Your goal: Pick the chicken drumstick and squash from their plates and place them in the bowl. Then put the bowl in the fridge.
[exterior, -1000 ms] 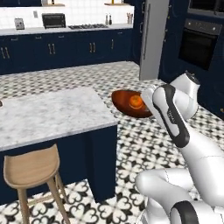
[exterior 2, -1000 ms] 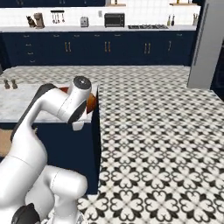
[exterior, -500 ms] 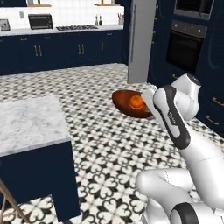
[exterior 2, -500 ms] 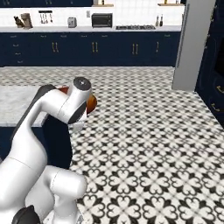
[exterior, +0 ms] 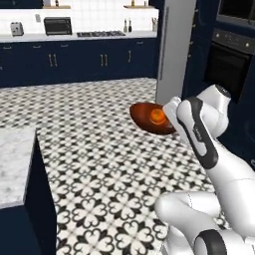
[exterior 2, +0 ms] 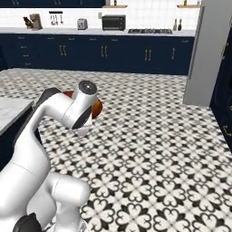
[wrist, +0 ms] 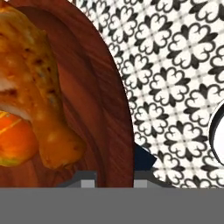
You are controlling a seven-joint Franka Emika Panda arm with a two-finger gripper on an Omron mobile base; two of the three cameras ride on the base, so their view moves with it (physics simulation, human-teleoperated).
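Observation:
My gripper [wrist: 114, 179] is shut on the rim of the glossy dark reddish-brown bowl [wrist: 116, 100] and holds it in the air above the patterned floor. Inside the bowl lie the orange-brown chicken drumstick [wrist: 41, 92] and, beside it, the orange squash [wrist: 13, 142]. In the left base view the bowl [exterior: 144, 118] hangs in front of the hand [exterior: 172, 112], with the squash [exterior: 158, 116] glowing inside. From the right, the arm hides most of the bowl [exterior 2: 97, 108]. The tall grey fridge [exterior: 174, 50] [exterior 2: 206, 54] stands a short way beyond. The plates are out of view.
A marble-topped island [exterior: 15, 164] [exterior 2: 9, 113] sits at the left with its dark blue side facing me. A dark wall oven [exterior: 231, 60] stands right of the fridge. Navy cabinets with a microwave [exterior: 57, 26] line the back wall. Tiled floor [exterior 2: 149, 136] lies between.
The whole picture has shifted as the base moves: the island slides off to the left and the fridge and oven come nearer. The bowl stays gripped in the same pose.

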